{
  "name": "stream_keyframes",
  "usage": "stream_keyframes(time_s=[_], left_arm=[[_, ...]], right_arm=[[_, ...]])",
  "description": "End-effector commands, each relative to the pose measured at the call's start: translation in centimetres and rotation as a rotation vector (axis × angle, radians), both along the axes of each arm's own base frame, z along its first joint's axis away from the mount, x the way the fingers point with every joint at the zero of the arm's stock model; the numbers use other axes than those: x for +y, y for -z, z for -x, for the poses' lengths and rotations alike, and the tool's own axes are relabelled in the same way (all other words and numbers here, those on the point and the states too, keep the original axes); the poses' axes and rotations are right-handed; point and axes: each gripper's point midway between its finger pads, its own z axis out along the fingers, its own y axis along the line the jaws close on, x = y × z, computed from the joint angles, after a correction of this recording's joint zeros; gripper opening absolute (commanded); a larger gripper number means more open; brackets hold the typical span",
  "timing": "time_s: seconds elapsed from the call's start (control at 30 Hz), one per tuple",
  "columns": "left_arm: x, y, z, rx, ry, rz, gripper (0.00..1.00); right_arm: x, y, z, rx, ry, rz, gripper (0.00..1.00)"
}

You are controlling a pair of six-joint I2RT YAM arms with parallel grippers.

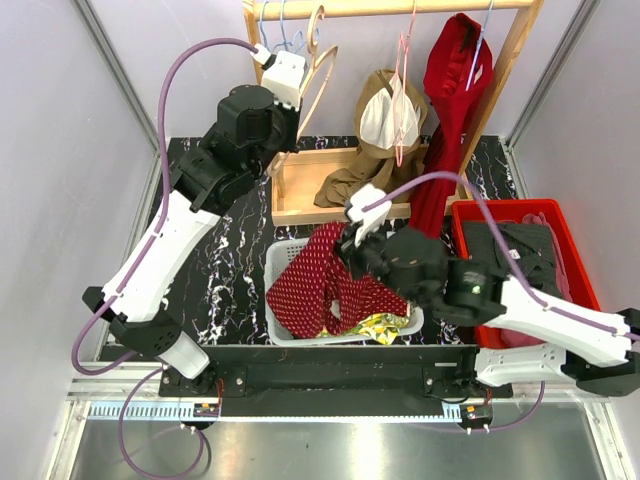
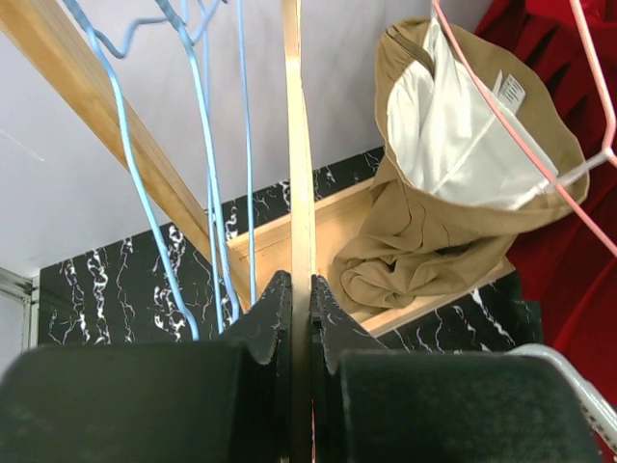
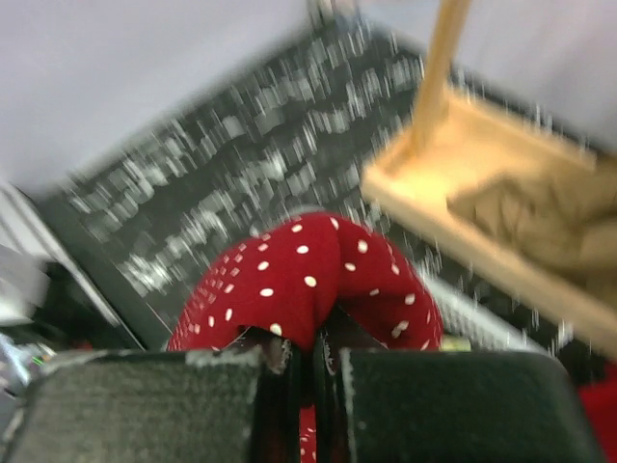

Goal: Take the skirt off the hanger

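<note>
Nearest the camera, in front of the white basket (image 1: 274, 262), both arm bases are sitting on a metal rail (image 1: 330, 408). The basket is resting on a black, white-veined tabletop (image 1: 225, 280). Over the basket, the right gripper (image 3: 307, 345) is pinching a fold of the red white-dotted skirt (image 1: 310, 285), jaws clamped tight on the cloth; the skirt is off any hanger, draping over the basket's left part and rim. A yellowish patterned item (image 1: 385, 325) is lying inside at the front right. Right of the basket a red bin (image 1: 462, 212) is holding dark clothing (image 1: 515, 255). Behind the basket a wooden rack tray (image 1: 295, 190) is standing, with a tan garment (image 2: 434, 241) slumping into it from a pink hanger (image 2: 521, 125); a red garment (image 1: 450, 110) is hanging beside that. Far behind and left of the basket, the left gripper (image 2: 301, 301) is clamping a wooden hanger (image 2: 297, 174), with blue wire hangers (image 2: 207, 193) alongside. Pale walls (image 1: 50, 150) with metal posts (image 1: 120, 60) are enclosing the space.
</note>
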Motion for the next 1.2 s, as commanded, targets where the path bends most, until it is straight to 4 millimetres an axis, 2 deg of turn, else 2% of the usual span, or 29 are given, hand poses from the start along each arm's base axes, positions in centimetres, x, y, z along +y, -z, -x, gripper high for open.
stream_keyframes(time_s=[0.0,0.03,0.1,0.13,0.2,0.23,0.27,0.33,0.37,0.47,0.53,0.57,0.7,0.93,1.07,1.17], left_arm=[[0.9,-2.9,-0.5,-0.065,-0.063,0.076,0.0],[0.9,-2.9,-0.6,-0.065,-0.067,0.077,0.0],[0.8,-3.2,-0.7,-0.07,-0.07,0.081,0.0],[0.9,-3.2,-0.8,-0.07,-0.077,0.08,0.0],[1.1,-3.1,-1.1,-0.071,-0.094,0.077,0.0],[1.2,-3.2,-1.2,-0.066,-0.11,0.104,0.0],[1.2,-3.3,-1.3,-0.069,-0.116,0.107,0.0],[1.4,-3.5,-1.7,-0.074,-0.125,0.121,0.0],[1.4,-3.9,-1.8,-0.083,-0.124,0.129,0.0],[1.1,-4.1,-2.5,-0.088,-0.125,0.138,0.0],[1.1,-4.6,-2.9,-0.096,-0.128,0.152,0.0],[1.0,-4.3,-3.4,-0.091,-0.133,0.148,0.0],[0.8,-3.7,-4.2,-0.078,-0.137,0.154,0.0],[0.0,-1.5,-5.0,-0.031,-0.124,0.124,0.0],[0.0,-0.5,-5.0,-0.011,-0.123,0.103,0.0],[0.3,0.3,-4.8,0.003,-0.13,0.08,0.0]], right_arm=[[-2.8,5.2,-1.3,0.133,0.145,-0.042,0.0],[-3.2,8.2,-1.3,0.168,0.159,0.0,0.0],[-4.3,10.4,-1.5,0.226,0.2,-0.015,0.0],[-4.9,13.1,-1.5,0.259,0.223,0.026,0.0],[-5.8,15.5,-2.0,0.337,0.281,0.017,0.0],[-6.4,18.0,-1.9,0.381,0.304,0.052,0.0],[-6.6,19.2,-1.8,0.416,0.315,0.059,0.0],[-6.6,22.6,-1.2,0.515,0.33,0.079,0.0],[-6.3,23.6,-0.8,0.556,0.329,0.075,0.0],[-5.6,28.2,0.2,0.673,0.329,0.176,0.0],[-5.2,29.9,0.9,0.731,0.32,0.225,0.0],[-5.0,31.4,1.4,0.773,0.316,0.266,0.0],[-4.7,33.5,2.4,0.847,0.311,0.304,0.0],[-5.5,34.0,3.2,0.874,0.318,0.298,0.0],[-6.3,34.7,3.9,0.906,0.331,0.329,0.0],[-7.8,35.7,4.5,0.925,0.357,0.403,0.0]])
